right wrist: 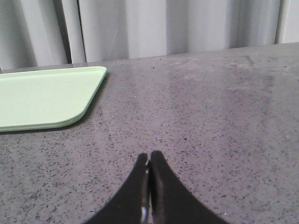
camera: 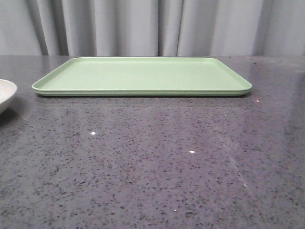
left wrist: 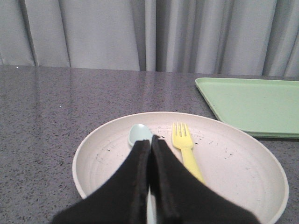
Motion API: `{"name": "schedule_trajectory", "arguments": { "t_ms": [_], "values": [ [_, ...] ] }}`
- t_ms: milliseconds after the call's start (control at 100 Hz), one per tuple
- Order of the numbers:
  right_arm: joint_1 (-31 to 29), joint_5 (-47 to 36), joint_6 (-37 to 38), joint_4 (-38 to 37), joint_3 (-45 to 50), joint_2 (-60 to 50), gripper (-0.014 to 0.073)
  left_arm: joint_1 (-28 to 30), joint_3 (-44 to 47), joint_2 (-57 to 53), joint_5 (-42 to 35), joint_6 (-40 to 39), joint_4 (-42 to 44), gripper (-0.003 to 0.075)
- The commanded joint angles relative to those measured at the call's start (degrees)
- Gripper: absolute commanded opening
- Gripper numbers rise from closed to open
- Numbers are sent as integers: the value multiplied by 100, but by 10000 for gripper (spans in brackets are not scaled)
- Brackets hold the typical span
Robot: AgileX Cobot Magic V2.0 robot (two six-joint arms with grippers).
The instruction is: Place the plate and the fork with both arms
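Left wrist view: clenched left fingers (left wrist: 150,140) hover over plate (left wrist: 180,165); fork (left wrist: 186,149) just beside (handle toward wrist), right fingers (right wrist: 149,156) clenched, far off.

A flat light green rectangular tray (camera: 143,76) with rounded corners and a low raised rim lies on the dark grey speckled stone-look tabletop (camera: 152,162), toward its far side. Its surface is bare. A small pale blue plastic spoon (left wrist: 139,134) lies bowl-up, its handle hidden; only the rounded bowl shows. Pale grey pleated curtains (camera: 152,26) hang behind the table's far edge, across the whole background.
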Motion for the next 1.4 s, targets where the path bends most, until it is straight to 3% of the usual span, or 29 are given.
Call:
{"name": "schedule_trajectory", "arguments": {
  "t_ms": [0, 680, 1040, 1190, 1390],
  "values": [
    [-36, -462, -53, -9, -37, -137, -67, -3, 76, -185, -408, -26, -13, -20],
    [-36, -508, -53, -9, -36, -137, -67, -3, 76, -185, -434, -26, -13, -20],
    [-36, -939, -53, -9, -65, -137, -67, -3, -5, -185, -746, -26, -62, -21],
    [-36, -511, -53, -9, -417, -111, -67, -3, -517, -123, -181, -26, -52, -21],
    [-30, 784, -53, -9, -1366, 272, -67, -3, -1443, 311, 331, -26, -16, -21]
  ]
}}
